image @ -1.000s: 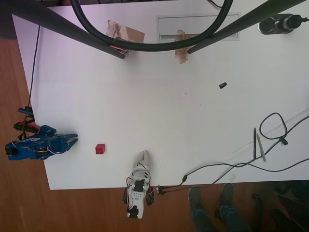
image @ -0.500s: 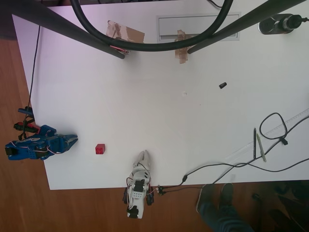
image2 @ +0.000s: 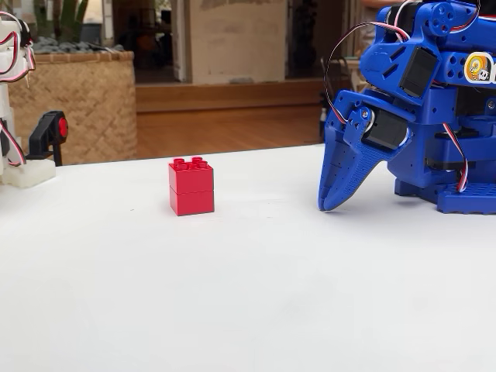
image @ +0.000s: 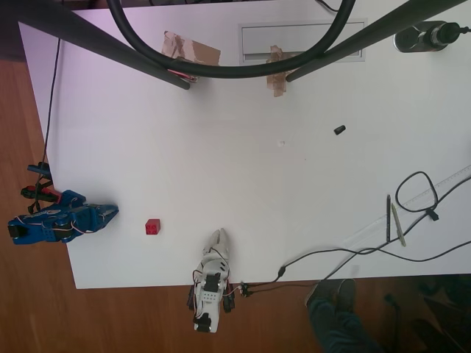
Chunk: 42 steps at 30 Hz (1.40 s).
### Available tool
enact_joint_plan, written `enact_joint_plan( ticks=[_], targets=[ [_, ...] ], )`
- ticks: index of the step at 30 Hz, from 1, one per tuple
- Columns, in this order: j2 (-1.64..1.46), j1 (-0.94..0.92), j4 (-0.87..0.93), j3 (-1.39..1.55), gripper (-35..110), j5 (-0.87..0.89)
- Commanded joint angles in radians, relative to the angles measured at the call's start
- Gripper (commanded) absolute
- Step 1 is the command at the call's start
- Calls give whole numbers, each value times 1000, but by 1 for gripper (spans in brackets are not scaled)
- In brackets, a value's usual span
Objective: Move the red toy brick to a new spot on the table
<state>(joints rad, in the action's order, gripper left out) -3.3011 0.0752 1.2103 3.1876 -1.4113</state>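
The red toy brick (image: 152, 226) stands upright on the white table (image: 257, 184) near its left front part in the overhead view. In the fixed view the red toy brick (image2: 191, 187) shows as two stacked red layers with studs on top. My blue gripper (image: 112, 212) rests low at the table's left edge, a short gap from the brick, tip pointing towards it. In the fixed view the gripper (image2: 329, 205) points down with its tip touching the table (image2: 232, 294), jaws together, nothing held.
A small black cylinder (image: 339, 130) lies far to the right. Pens (image: 394, 220), a ruler and cables crowd the right front corner. Taped cardboard (image: 193, 50) and dark stand legs sit at the back. A person's feet (image: 333, 294) are by the front edge.
The brick and the arm stay in place; the gripper's tip looks unchanged. The person's feet at the bottom edge have shifted to the right.
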Motion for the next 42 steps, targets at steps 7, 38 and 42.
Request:
enact_joint_plan(
  ticks=[7, 38, 42],
  targets=[
    [-38, 3, 6, 32, 0, 35],
    [1052, -272, -899, -672, 33, -305],
    [1121, -313, -974, -672, 35, -347]
  ],
)
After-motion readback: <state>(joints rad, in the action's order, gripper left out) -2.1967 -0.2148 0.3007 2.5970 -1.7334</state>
